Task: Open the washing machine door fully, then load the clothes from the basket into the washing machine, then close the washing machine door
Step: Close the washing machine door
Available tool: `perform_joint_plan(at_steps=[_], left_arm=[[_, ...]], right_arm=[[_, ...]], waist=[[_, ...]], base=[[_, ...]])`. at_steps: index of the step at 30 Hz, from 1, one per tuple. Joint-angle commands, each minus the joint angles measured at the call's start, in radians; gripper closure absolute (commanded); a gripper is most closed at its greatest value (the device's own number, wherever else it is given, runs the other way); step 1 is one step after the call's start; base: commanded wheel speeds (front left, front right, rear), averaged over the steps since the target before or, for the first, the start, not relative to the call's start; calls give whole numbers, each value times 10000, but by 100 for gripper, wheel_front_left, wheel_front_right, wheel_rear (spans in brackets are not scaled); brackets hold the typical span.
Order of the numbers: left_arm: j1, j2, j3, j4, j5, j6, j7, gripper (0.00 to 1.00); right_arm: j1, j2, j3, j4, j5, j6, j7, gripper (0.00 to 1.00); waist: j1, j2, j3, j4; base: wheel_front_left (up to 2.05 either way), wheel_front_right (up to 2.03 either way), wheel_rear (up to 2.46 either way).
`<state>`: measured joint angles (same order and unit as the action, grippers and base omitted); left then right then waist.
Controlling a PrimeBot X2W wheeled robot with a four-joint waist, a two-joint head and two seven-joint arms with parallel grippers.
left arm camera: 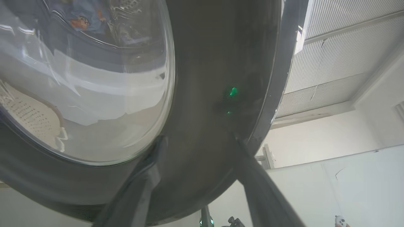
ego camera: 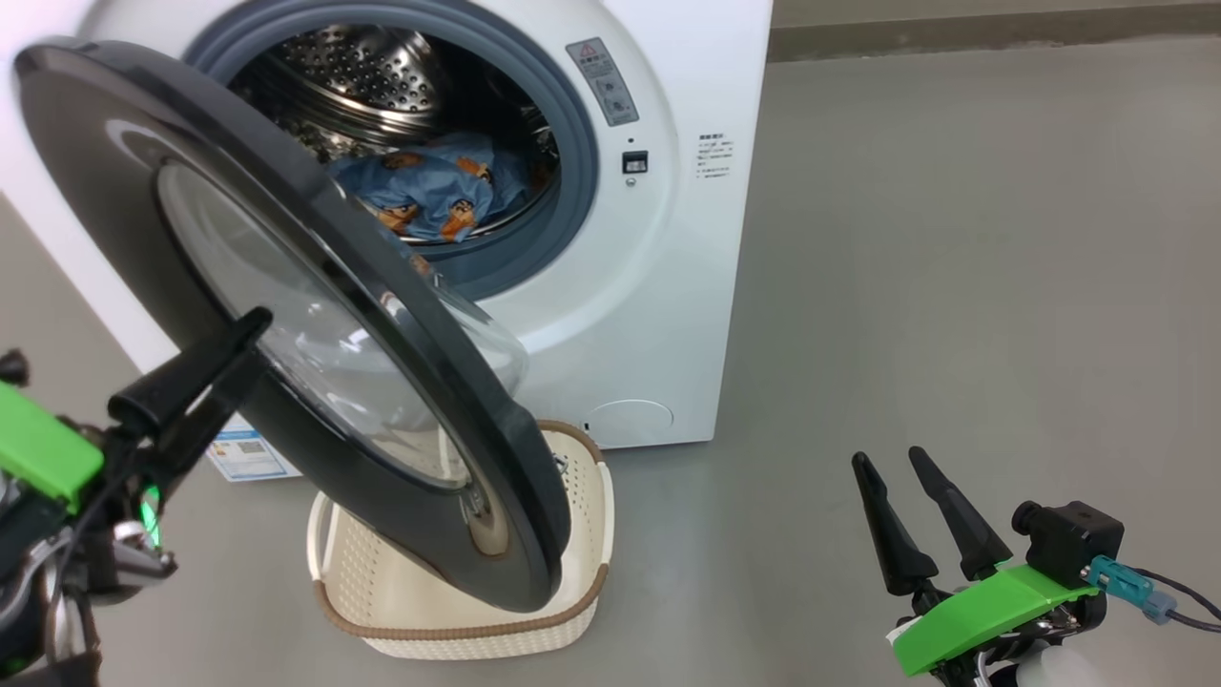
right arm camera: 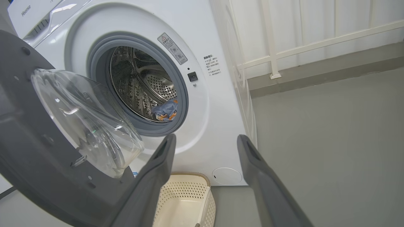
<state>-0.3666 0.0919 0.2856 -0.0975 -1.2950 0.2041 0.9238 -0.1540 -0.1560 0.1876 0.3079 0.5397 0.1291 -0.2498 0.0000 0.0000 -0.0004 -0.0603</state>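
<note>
The glossy black-rimmed washing machine door (ego camera: 86,124) hangs ajar over the perforated cream basket (ego camera: 382,592). Soft blue clothes (ego camera: 434,186) lie in the steel drum (ego camera: 353,76). With fingers spread, the left gripper (left arm camera: 199,140) seemingly touches the door, and the right gripper (ego camera: 889,456) gapes.

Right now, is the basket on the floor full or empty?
Empty, as far as shows: the basket has a bare cream inside where visible, and the clothes lie inside the washing machine.
</note>
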Motion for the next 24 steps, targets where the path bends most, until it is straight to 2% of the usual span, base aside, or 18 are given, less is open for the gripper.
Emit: perform_joint_plan(at_steps=[1, 8, 9, 11, 14, 18, 24], left_arm=[[69, 497, 329, -374, 411, -287, -278, 0], [861, 694, 357, -718, 1746, -1893, -1786, 0], [861, 694, 357, -718, 1746, -1893, -1786, 0], [1133, 757, 299, -799, 2382, -2458, -2437, 0], [1526, 716, 204, -851, 3272, -2969, -3553, 0], [2042, 666, -113, -846, 4174, -3257, -4991, 0], [2830, 698, -657, -497, 5236, -3339, -7408, 0]], right_arm=[[-214, -35, 194, -270, -118, 16, -120, 0], [-151, -101, 98, -355, -126, 16, -120, 0], [-151, -101, 98, -355, -126, 16, -120, 0], [-138, -119, 80, -375, -130, 16, -120, 0], [-127, -163, 49, -382, -130, 16, -120, 0], [-123, -214, 21, -374, -127, 16, -120, 0], [-130, -332, 26, -408, -127, 16, -120, 0]], waist=[[0, 0, -50, 80], [0, 0, -55, 218], [0, 0, -55, 218], [0, 0, -45, 235], [0, 0, -42, 254], [0, 0, -71, 261], [0, 0, -103, 273]], base=[[0, 0, 0], [0, 0, 0], [0, 0, 0], [0, 0, 0], [0, 0, 0], [0, 0, 0], [0, 0, 0]])
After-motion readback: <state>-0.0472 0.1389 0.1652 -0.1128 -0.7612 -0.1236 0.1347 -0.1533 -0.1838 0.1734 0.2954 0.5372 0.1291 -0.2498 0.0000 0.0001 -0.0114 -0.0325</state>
